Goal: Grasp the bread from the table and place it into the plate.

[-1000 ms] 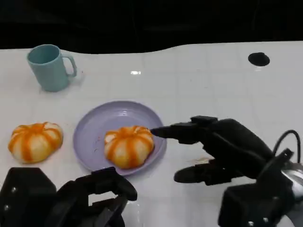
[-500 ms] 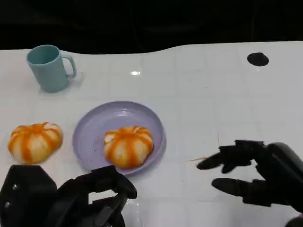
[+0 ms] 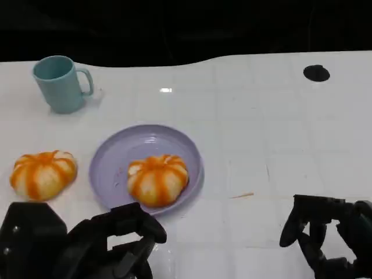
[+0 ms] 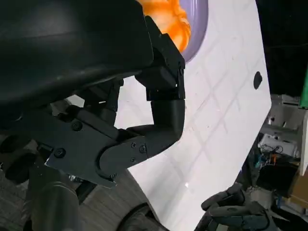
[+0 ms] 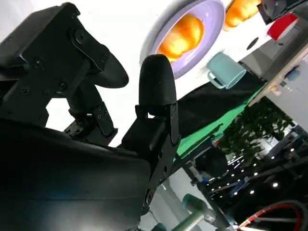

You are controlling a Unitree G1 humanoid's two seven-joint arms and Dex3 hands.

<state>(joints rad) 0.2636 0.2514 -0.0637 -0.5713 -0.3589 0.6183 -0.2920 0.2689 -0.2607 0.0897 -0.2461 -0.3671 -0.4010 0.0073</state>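
One bread [image 3: 157, 179] lies in the plate [image 3: 116, 157], another bread [image 3: 42, 174] left of it, mug [image 3: 60, 83] behind.

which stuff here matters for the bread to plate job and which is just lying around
Belongs to the job:
- bread on the plate
- bread on the table
- purple plate

Just lying about:
- teal mug
- black dot on the table
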